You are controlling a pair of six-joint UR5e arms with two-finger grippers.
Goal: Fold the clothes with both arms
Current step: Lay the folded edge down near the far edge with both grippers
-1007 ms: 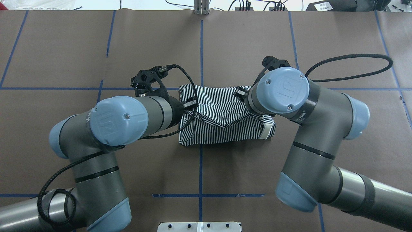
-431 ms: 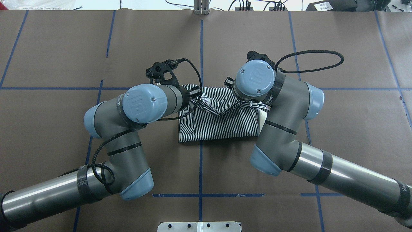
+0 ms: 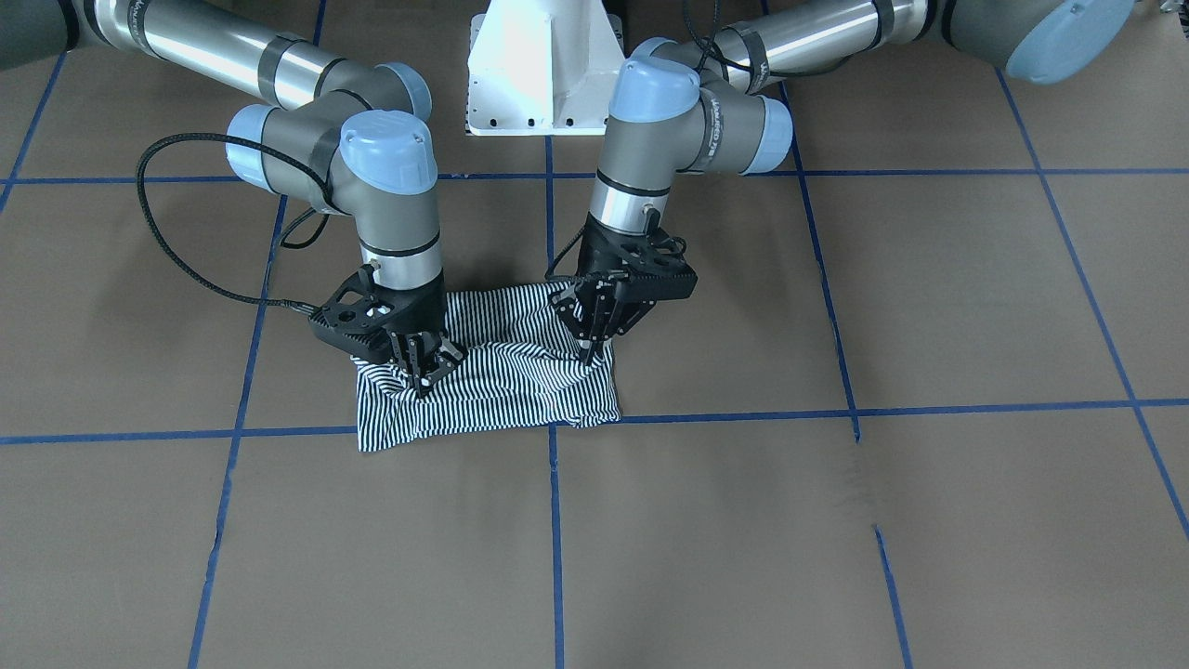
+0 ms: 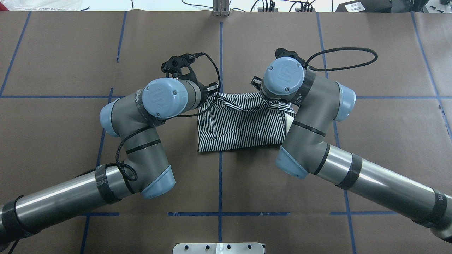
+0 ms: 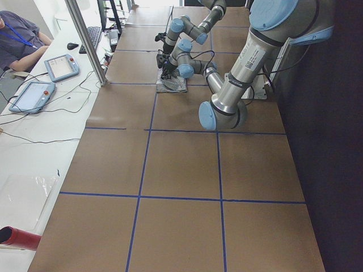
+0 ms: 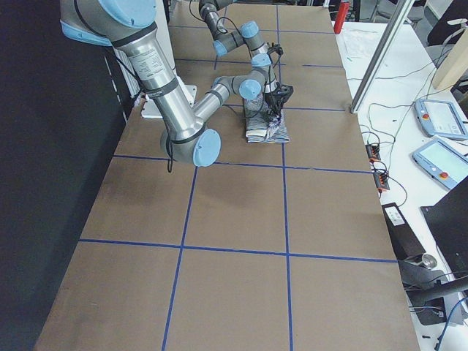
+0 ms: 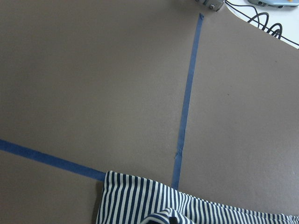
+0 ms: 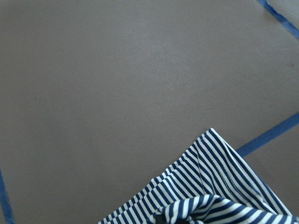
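Note:
The clothes are one navy-and-white striped shirt (image 4: 243, 123), folded into a small rectangle on the brown table near its centre, also seen in the front view (image 3: 502, 395). My left gripper (image 3: 592, 356) points down, shut on a pinch of fabric at the shirt's far-left corner. At the far-right corner my right gripper (image 3: 423, 381) is likewise shut on a raised fold. From overhead, both wrists (image 4: 166, 97) hide the fingers. Both wrist views show only striped cloth (image 7: 187, 210) (image 8: 219, 196) at the bottom edge, over bare table.
Blue tape lines (image 4: 220, 53) grid the brown table cover. The white pedestal base (image 3: 543, 65) stands on the robot's side. A person (image 5: 20, 39) sits by a side table with teach pendants (image 5: 61, 67). A metal post (image 5: 85, 39) rises at the far edge.
Both arms have reached further from the robot, carrying the pinched cloth toward the shirt's far edge. The upper layer now lies flatter and more stretched.

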